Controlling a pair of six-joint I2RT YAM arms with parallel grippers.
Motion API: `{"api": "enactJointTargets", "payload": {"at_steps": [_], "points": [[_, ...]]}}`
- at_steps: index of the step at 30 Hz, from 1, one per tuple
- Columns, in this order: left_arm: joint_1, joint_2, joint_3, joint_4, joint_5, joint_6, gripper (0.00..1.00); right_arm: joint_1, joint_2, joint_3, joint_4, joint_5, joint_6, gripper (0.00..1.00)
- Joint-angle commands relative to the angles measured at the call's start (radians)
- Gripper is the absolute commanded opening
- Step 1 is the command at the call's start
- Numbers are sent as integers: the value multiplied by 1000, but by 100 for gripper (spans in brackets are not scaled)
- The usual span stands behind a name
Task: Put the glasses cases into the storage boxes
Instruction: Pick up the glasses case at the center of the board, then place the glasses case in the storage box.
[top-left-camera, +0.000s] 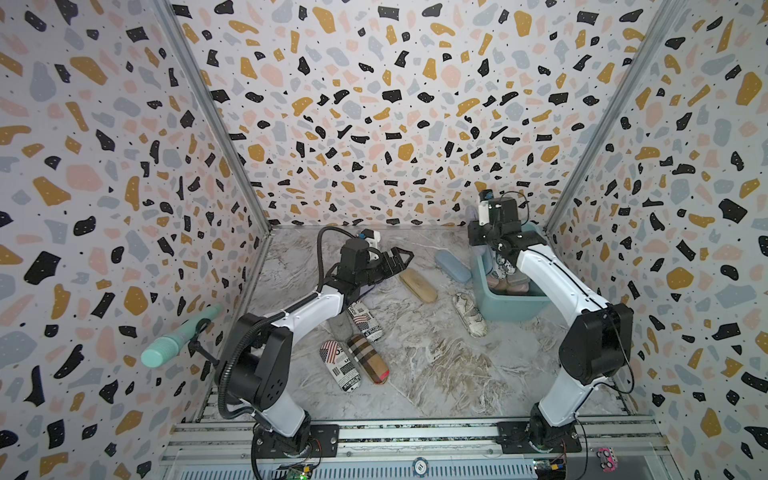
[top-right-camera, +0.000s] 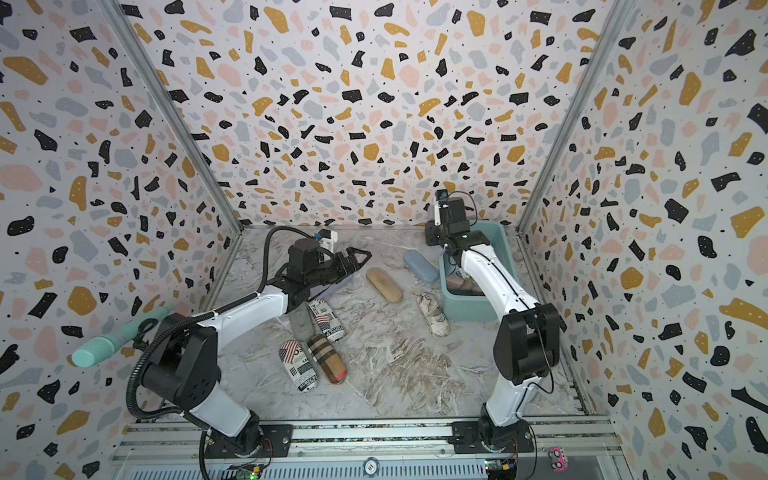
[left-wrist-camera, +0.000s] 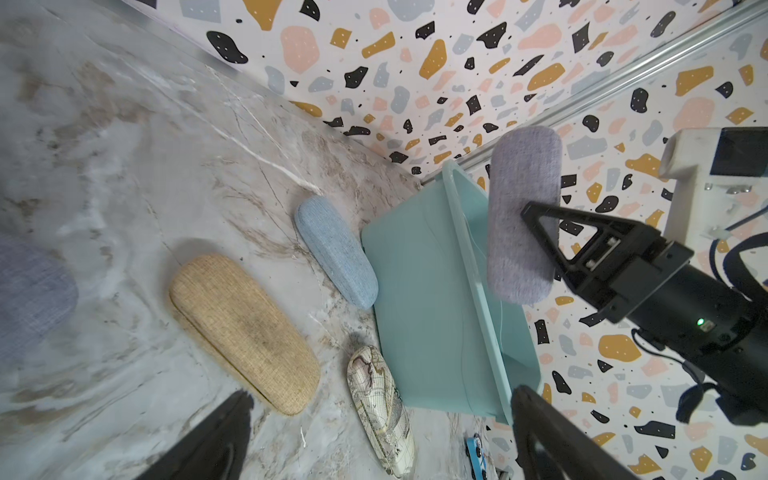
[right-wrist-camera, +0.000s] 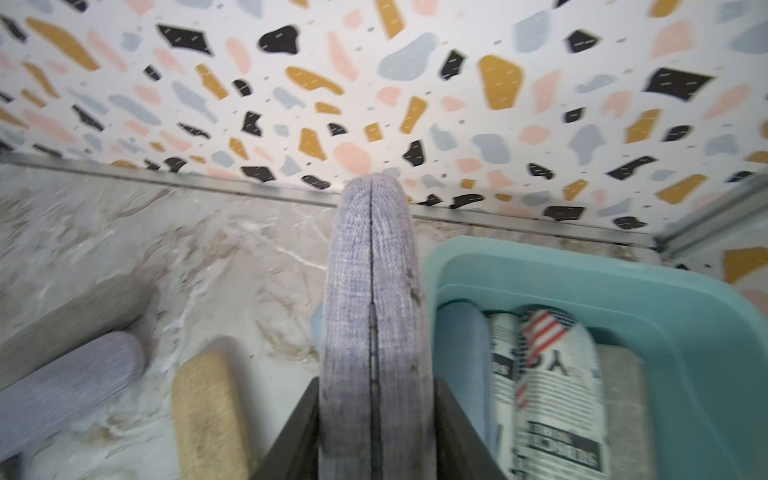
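Right gripper (right-wrist-camera: 376, 399): jaws clamped on a lilac-grey fabric glasses case (right-wrist-camera: 372, 291), held on end, fingers against its two broad faces. The case hangs at the rim of the teal plastic tub (right-wrist-camera: 561, 266) in the far right corner; over the inside or the outside, cannot tell. The tub holds a newspaper-print case (right-wrist-camera: 552, 395) and others. Left gripper (top-left-camera: 404, 257): jaws spread wide, empty, above the marble table (top-left-camera: 436, 374) near a tan woven case (top-left-camera: 417, 284). A blue fabric case (top-left-camera: 453, 266) lies just beside the tub wall
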Motion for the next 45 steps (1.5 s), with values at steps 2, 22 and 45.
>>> {"api": "enactJointTargets", "payload": {"at_steps": [2, 22, 45], "points": [[-13, -12, 35, 49, 26, 21, 98, -109, -65, 12, 23, 51, -14, 33], [-18, 3, 31, 58, 35, 12, 98, -303, 96, -125, 112, 116, -21, 39], [-17, -1, 44, 28, 26, 38, 98, -116, -102, -218, 113, 71, 45, 65]]}}
